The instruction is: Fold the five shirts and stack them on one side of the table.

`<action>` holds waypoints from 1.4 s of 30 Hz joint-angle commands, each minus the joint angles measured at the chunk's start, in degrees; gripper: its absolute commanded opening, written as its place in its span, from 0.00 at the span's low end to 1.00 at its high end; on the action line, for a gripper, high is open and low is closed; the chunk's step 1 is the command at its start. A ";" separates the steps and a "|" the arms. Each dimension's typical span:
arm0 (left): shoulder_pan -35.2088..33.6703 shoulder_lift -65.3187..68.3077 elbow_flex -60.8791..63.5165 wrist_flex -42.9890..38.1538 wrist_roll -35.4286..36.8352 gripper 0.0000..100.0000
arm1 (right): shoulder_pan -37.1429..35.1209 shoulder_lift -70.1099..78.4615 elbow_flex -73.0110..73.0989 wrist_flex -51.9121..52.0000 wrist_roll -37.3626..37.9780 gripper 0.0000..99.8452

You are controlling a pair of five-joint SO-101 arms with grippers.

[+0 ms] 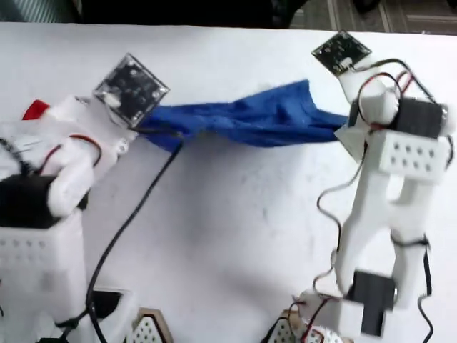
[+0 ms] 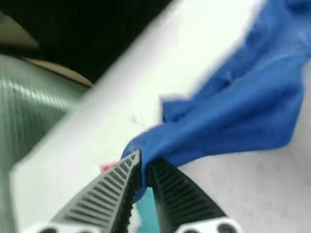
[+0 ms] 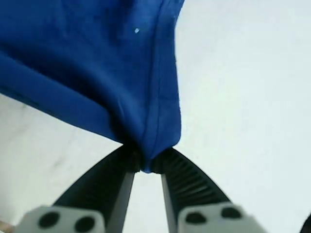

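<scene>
Fingers point(image 2: 112, 194) of left gripper point(image 2: 143, 169), right gripper point(image 3: 145, 166) clamp blue shirt point(image 1: 257, 118) ends; red scrap point(image 1: 36, 109) beside left arm.

White arms point(image 1: 365, 218), black motors point(image 1: 418, 118), red-black cables point(image 1: 123, 223), ribbed black fingers point(image 2: 181, 194).

Both arms are stretched forward, well apart. The jaws of the left gripper point(image 2: 142, 164) are pinched on one end of the blue shirt point(image 2: 238, 121), those of the right gripper point(image 3: 144, 164) on the other.
</scene>
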 commanded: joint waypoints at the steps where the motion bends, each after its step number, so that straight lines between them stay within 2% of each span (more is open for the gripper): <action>1: -0.75 -1.45 -10.64 -0.18 0.62 0.02 | -0.22 -8.57 -2.90 0.13 0.00 0.02; 7: -0.75 -1.45 -23.12 -0.26 -0.53 0.02 | 0.13 -16.92 -10.73 -3.65 -0.09 0.02; 12: -1.01 -1.45 -30.33 -0.26 -8.79 0.02 | 0.22 -20.53 -18.02 -7.16 -0.97 0.02; 19: -1.10 -1.98 -33.32 0.18 -17.93 0.02 | 3.03 -23.25 -25.41 -11.74 -3.25 0.02; 28: -1.10 -2.07 -40.62 3.78 -28.40 0.02 | 11.38 -26.68 -25.67 -10.86 -3.16 0.02; 32: -2.07 -2.07 -45.45 3.78 -32.70 0.02 | 12.35 -27.03 -25.67 -7.96 -3.25 0.02; 38: -7.16 -2.24 -48.26 3.87 -33.76 0.02 | 12.35 -28.44 -26.02 -5.41 -3.25 0.02; 42: -7.52 -5.41 -49.32 4.31 -33.58 0.02 | 12.35 -32.57 -25.76 -3.12 -2.81 0.02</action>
